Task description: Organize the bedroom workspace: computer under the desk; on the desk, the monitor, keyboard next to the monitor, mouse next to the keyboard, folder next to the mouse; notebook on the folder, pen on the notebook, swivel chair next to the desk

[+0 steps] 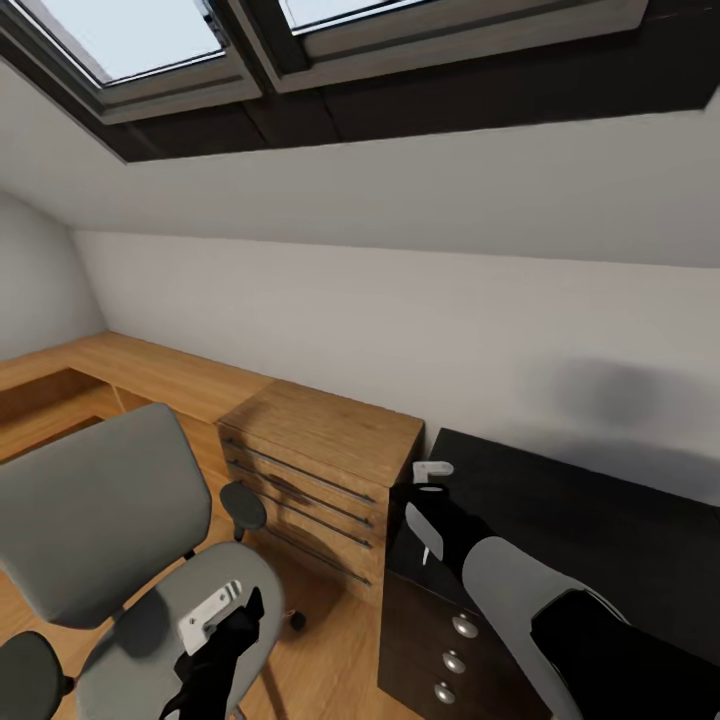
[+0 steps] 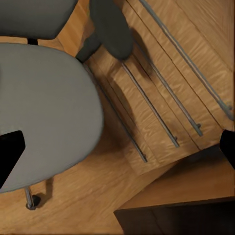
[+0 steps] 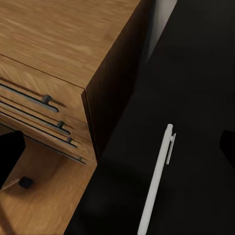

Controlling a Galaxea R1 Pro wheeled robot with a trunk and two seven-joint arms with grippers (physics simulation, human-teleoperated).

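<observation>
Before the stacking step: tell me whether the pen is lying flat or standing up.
Lying flat. In the right wrist view the pen rests lengthwise on the black desk top, clip showing along one side, nothing holding it.

My left arm reached down and forward at the lower left of the head view, its black wrist carrying a white bracket, with the left gripper (image 1: 205, 665) pointed downward. In its wrist view two dark fingertips (image 2: 10, 156) sat at opposite edges, wide apart. My right arm ran from the lower right, grey forearm foreshortened, to the right gripper (image 1: 432, 505). Its fingertips (image 3: 9, 154) likewise stood far apart, nothing between them.
</observation>
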